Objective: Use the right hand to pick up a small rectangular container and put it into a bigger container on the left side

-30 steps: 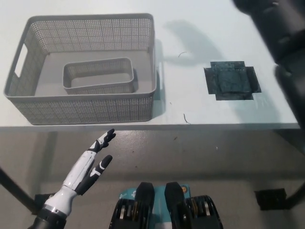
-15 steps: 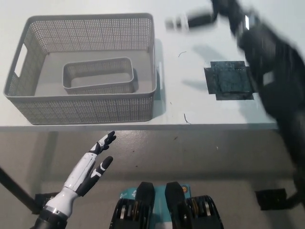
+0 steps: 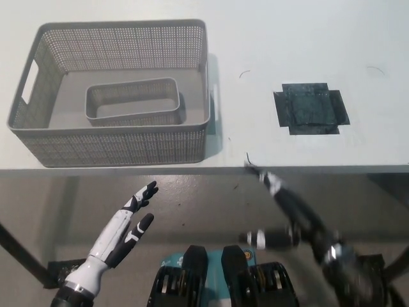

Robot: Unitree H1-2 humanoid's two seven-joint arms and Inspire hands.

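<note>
Already the small rectangular container [image 3: 132,102] lay inside the bigger container [image 3: 115,146], flat on its floor a little toward the front and right, upright and with its open side up, while the bigger one stood on the left part of the white worktop [image 3: 287,38]. Judged from that, the placing was done and nothing of the task seemed left except bringing the arm to rest. The right robot hand [image 3: 279,211] hung below the front edge of the worktop at the lower right, motion-blurred, holding nothing, its fingers spread apart. The left robot hand [image 3: 124,227] rested at the lower left, also below the edge, empty with its fingers apart. A dark square patch [image 3: 311,109] lay on the worktop to the right of the bigger container, well apart from it. Compared with half a second earlier, the black right arm had left the space over the right side of the worktop, where it had been stretched across the upper right, and had dropped below the edge; both containers stood where they had been, and the left robot hand had barely shifted.
</note>
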